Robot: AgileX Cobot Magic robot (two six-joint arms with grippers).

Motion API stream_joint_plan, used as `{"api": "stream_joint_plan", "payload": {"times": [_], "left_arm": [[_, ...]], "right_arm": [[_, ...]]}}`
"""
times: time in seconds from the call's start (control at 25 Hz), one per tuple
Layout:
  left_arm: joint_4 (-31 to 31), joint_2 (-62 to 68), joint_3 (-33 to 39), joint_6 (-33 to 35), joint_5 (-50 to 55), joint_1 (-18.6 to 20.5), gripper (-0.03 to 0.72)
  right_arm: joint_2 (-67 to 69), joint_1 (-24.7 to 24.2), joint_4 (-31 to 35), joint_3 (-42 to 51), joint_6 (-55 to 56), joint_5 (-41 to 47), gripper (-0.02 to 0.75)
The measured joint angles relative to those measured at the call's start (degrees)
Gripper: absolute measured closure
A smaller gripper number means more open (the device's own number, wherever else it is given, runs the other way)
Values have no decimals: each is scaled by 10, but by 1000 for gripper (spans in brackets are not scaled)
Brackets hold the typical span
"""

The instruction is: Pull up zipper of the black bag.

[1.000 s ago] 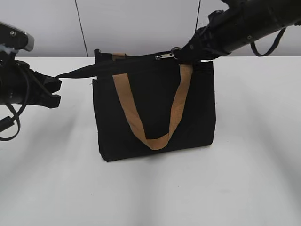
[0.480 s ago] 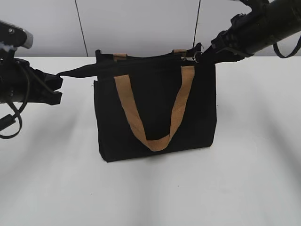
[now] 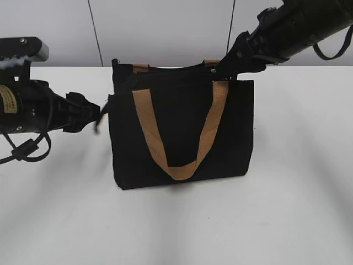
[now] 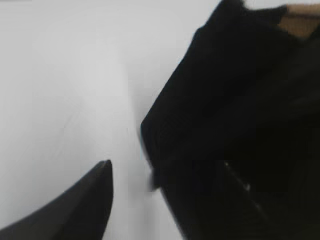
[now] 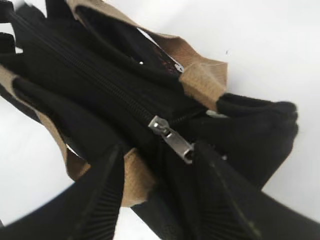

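The black bag [image 3: 182, 127] stands upright on the white table, its tan handle [image 3: 179, 165] hanging down the front. The zipper track [image 5: 100, 82] runs along its top, and the silvery pull tab [image 5: 172, 139] lies near the right end; it also shows in the exterior view [image 3: 212, 64]. My right gripper [image 3: 234, 59] is at the bag's top right corner, open, its fingers [image 5: 159, 150] either side of the tab without gripping it. My left gripper [image 3: 87, 113] is just left of the bag, open and empty [image 4: 130, 172]. The bag's left side [image 4: 240, 100] fills about the right half of that gripper's view.
The white table [image 3: 182, 226] spreads around the bag. A pale wall with dark vertical seams [image 3: 94, 30] stands behind it. The second tan handle [image 5: 202, 80] lies folded on the bag's far side.
My left gripper has let go of the bag's black end strap and moved right, close to the bag; the strap has dropped. My right gripper pulled the tab to the right end and released it.
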Motion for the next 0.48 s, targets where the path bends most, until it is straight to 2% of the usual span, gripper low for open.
{"api": "stream_joint_plan", "payload": {"times": [0.12, 0.2, 0.48], "left_arm": [[-78, -15, -13, -3, 103, -14, 190], [-105, -34, -28, -4, 163, -17, 191], [-137, -133, -57, -5, 323, -18, 248]], "right_arm": [[-22, 0, -47, 0, 35, 6, 376], [-35, 0, -73, 0, 57, 16, 375], [-89, 0, -127, 35, 102, 44, 372]]}}
